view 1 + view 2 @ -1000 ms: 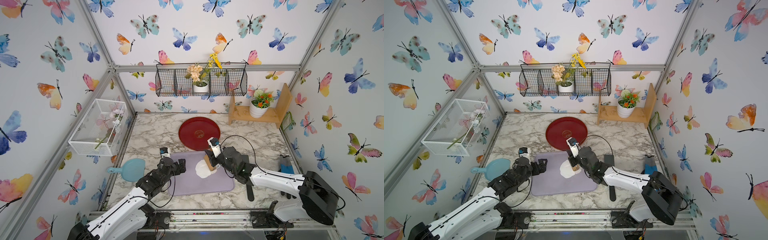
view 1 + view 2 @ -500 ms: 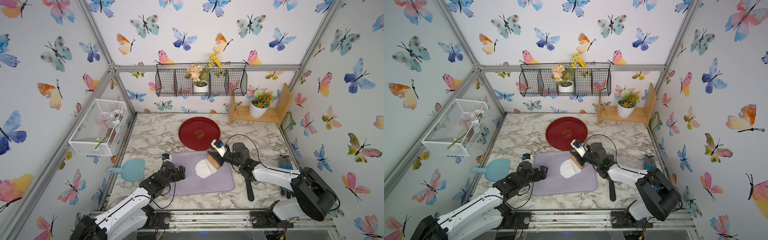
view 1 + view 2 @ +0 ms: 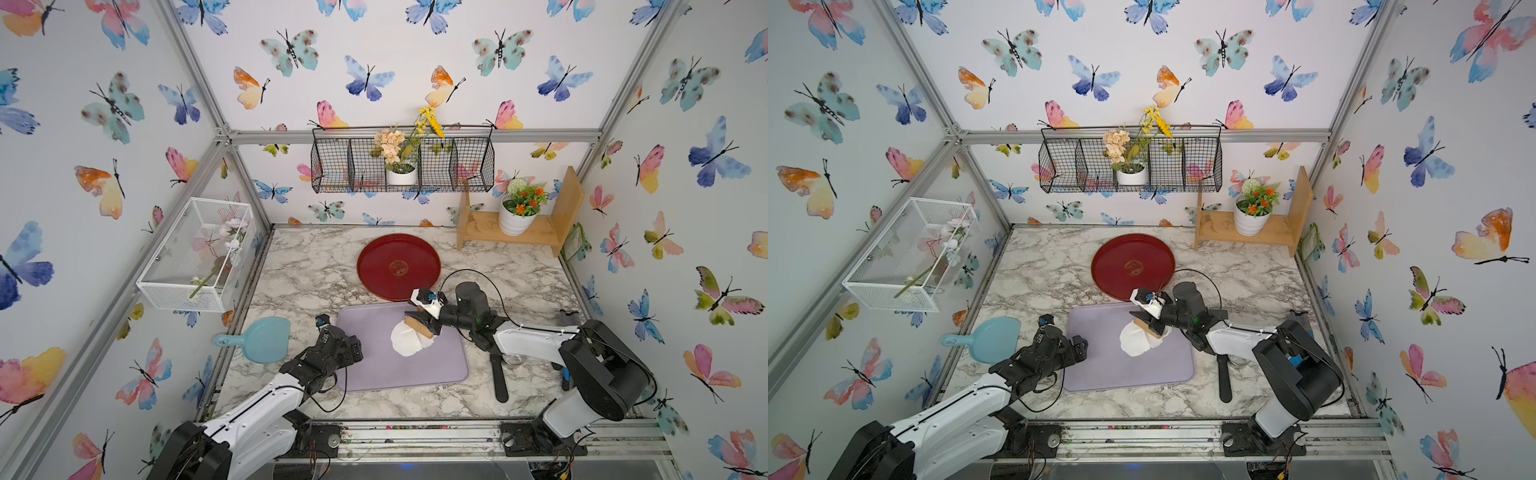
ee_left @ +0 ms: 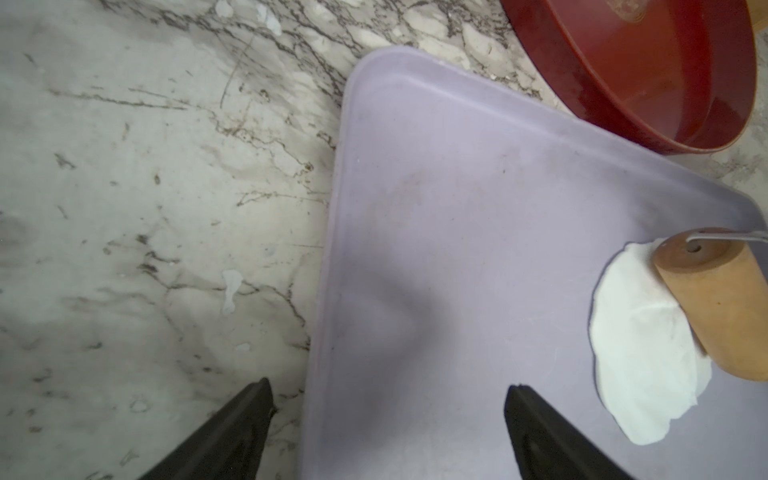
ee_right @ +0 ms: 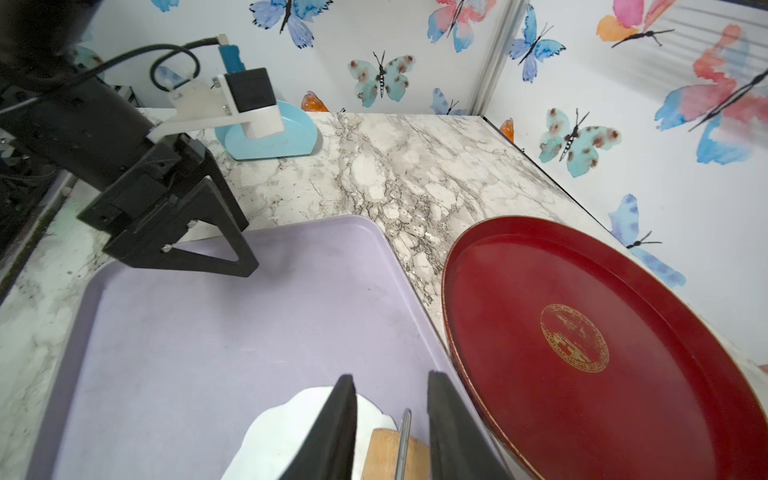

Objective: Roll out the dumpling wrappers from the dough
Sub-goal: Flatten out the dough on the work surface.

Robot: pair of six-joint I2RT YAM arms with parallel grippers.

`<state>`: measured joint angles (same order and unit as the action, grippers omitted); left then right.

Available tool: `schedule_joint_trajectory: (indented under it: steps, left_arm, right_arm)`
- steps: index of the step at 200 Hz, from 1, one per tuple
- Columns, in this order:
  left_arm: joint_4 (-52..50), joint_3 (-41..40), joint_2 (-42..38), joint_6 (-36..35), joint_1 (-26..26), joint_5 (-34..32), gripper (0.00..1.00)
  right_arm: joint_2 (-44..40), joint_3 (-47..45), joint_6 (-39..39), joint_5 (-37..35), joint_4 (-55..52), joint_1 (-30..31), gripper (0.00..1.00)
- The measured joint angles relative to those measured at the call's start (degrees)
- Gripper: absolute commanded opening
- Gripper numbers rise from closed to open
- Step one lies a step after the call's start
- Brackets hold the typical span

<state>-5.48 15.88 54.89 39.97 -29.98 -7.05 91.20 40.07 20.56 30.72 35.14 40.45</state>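
Obs: wooden roller barrel sits on irregular white dough sheet, on lilac rectangular tray.
Dough spreads from the oblique barrel toward left arm. Nearer right claw apparently clamped on roller handle (grip hidden); left claw apart, empty, at tray edge.

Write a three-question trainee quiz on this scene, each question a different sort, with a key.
1. True or false: the left gripper is shut on the dough.
2. Multiple choice: the wooden roller is held by A) the left gripper, B) the right gripper, C) nothing.
3. Fill in: the number of things lying in the red tray is ___.
Key: 1 false; 2 B; 3 zero.
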Motion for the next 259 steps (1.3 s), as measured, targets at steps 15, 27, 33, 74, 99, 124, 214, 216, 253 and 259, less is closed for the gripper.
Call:
schedule_joint_trajectory:
  steps: [15,27,33,74,99,124,214,216,253,259]
  left_arm:
    - [1.01,0.09,1.31,0.00,0.39,1.03,0.92]
    - [2.01,0.17,2.40,-0.04,0.42,1.38,0.90]
    - [2.40,0.33,2.95,-0.07,0.42,1.64,0.90]
    - [5.22,1.03,5.68,-0.02,0.68,2.32,0.89]
    - [5.68,1.16,6.25,-0.04,0.74,2.38,0.89]
    - [5.70,1.16,6.25,-0.04,0.79,2.38,0.89]
    - [5.88,1.16,6.25,-0.04,1.18,2.49,0.90]
    - [5.88,1.16,6.25,-0.04,1.20,2.49,0.90]
    - [5.95,1.16,6.36,-0.09,1.42,2.47,0.90]
    - [5.95,1.16,6.36,-0.07,1.44,2.47,0.90]
  right_arm:
    - [0.00,-0.04,0.87,2.03,-0.04,-0.04,0.02]
    - [0.00,-0.07,1.33,3.39,-0.17,-0.02,0.02]
    - [0.00,-0.11,1.55,3.91,-0.28,-0.02,0.02]
    - [-0.02,-0.33,2.49,4.22,-0.85,0.92,0.02]
    - [-0.02,-0.61,2.62,3.56,-1.20,1.88,0.02]
    - [0.15,-0.92,2.58,2.05,-0.48,3.50,0.02]
    - [-0.50,-4.20,1.90,-2.97,4.24,7.69,0.01]
    - [-0.66,-4.28,1.86,-2.97,4.24,7.82,0.01]
    - [-2.32,-5.86,1.16,-3.50,4.17,9.09,0.01]
    - [-2.45,-5.92,0.87,-3.80,4.17,9.18,0.01]
